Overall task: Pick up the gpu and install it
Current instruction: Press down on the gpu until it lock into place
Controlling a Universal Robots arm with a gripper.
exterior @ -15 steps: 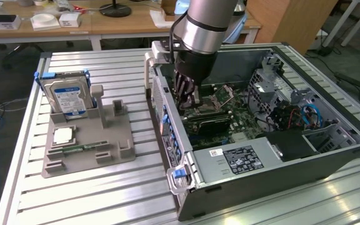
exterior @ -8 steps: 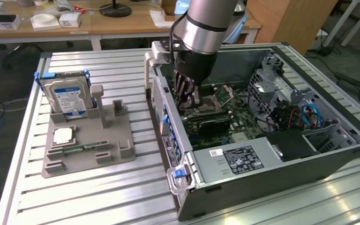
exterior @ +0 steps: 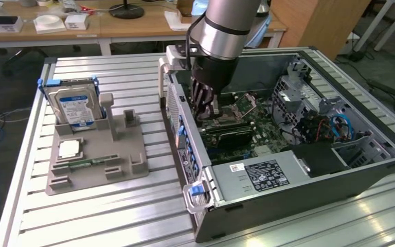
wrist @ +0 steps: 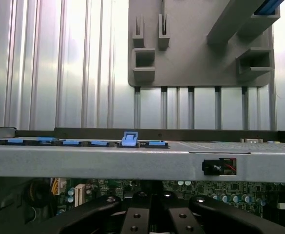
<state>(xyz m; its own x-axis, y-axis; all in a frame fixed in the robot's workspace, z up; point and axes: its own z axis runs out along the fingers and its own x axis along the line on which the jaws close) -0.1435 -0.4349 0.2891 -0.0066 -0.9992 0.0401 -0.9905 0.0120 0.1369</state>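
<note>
While your gripper point(exterior: 204, 110) sits inside the PC case point(exterior: 362, 170) over the motherboard point(exterior: 252, 128), fingers are together; the gpu is not pinched between them.

one hard drive point(exterior: 74, 105), one grey holder point(exterior: 98, 159), one computer case point(exterior: 362, 170), one robot arm point(exterior: 225, 31)

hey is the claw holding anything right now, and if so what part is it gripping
The claw is shut and reaches down inside the computer case over the motherboard. It is not gripping the gpu or anything else.
</note>
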